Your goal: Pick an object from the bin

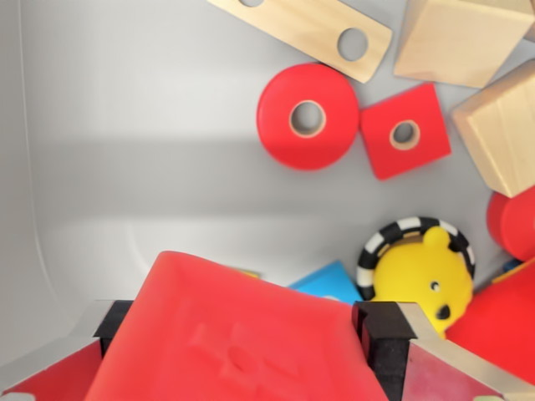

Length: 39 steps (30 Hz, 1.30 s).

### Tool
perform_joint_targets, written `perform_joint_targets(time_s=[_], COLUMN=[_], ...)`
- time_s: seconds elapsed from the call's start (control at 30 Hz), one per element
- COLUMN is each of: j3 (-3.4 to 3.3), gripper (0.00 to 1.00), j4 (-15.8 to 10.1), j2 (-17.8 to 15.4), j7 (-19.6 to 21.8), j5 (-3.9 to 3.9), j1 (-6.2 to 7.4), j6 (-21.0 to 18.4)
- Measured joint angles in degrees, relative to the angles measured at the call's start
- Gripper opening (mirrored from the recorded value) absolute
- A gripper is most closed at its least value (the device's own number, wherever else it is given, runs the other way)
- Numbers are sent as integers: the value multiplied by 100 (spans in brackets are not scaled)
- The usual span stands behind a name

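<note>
One large red plastic block (234, 334), at six o'clock: your end effector (242, 334) grips it between both black pads (383, 334), lifted above the grey bin (125, 167) for removal.

End effector (238, 334) at the frame's bottom, black fingertips (383, 330) clamped on a red block (226, 334).
</note>
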Motion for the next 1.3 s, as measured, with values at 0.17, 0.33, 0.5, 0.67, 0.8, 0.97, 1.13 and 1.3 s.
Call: perform_joint_targets(time_s=[0.17, 0.33, 0.5, 0.67, 0.8, 0.97, 1.13, 1.3], j3=[8, 11, 12, 12, 12, 12, 12, 12], gripper=[0, 0, 0, 0, 0, 0, 0, 0], j4=[-1, 7, 47, 109, 180, 292, 407, 506], j2=[-291, -572, -841, -1084, -1276, -1457, -1700, -1818], j7=[-64, -115, -160, -191, -217, -247, -264, -273], j5=[90, 157, 217, 262, 300, 330, 354, 366], j1=[0, 3, 7, 11, 12, 14, 14, 14], j6=[-288, -579, -880, -1183, -1449, -1777, -2081, -2305])
